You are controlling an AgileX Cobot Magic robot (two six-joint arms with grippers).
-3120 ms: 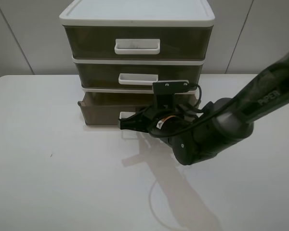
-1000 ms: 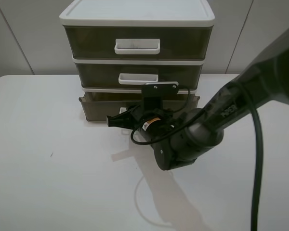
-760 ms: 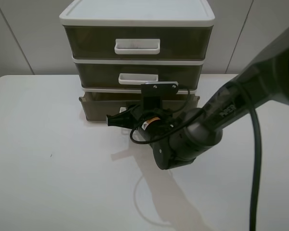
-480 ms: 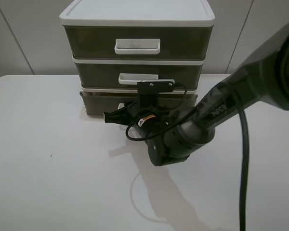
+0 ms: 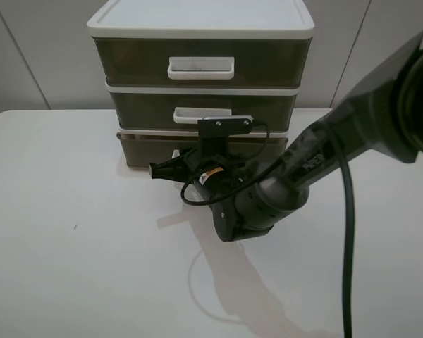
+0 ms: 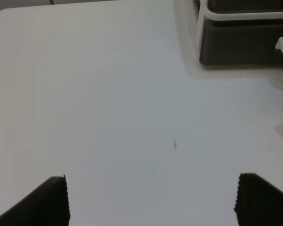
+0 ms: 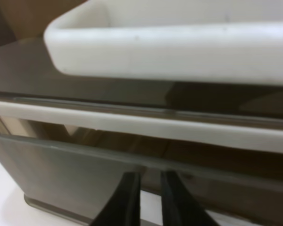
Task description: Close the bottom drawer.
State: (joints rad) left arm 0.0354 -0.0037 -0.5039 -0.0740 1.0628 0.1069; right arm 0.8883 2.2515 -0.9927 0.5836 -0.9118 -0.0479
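Observation:
The bottom drawer (image 5: 144,150) is the lowest smoky-brown tray of the white-framed unit (image 5: 201,24); its front stands nearly flush with the frame. My right gripper (image 5: 156,171) is shut, fingertips together against the drawer's front. It hides most of the white handle, of which a small bit (image 5: 175,153) shows. In the right wrist view the shut fingers (image 7: 128,197) touch the brown drawer front (image 7: 61,162) below the white frame strip (image 7: 132,123). My left gripper (image 6: 155,200) is open and empty over the bare table, far from the drawer (image 6: 245,44).
The middle drawer (image 5: 201,109) and the top drawer (image 5: 201,63) are shut above it. The right arm (image 5: 324,151) reaches in from the right with a black cable (image 5: 349,232) hanging. The white table (image 5: 70,246) lies in front of the unit.
The right gripper has moved towards the unit and a little left, and the bottom drawer has slid in from sticking out to nearly flush with the frame.

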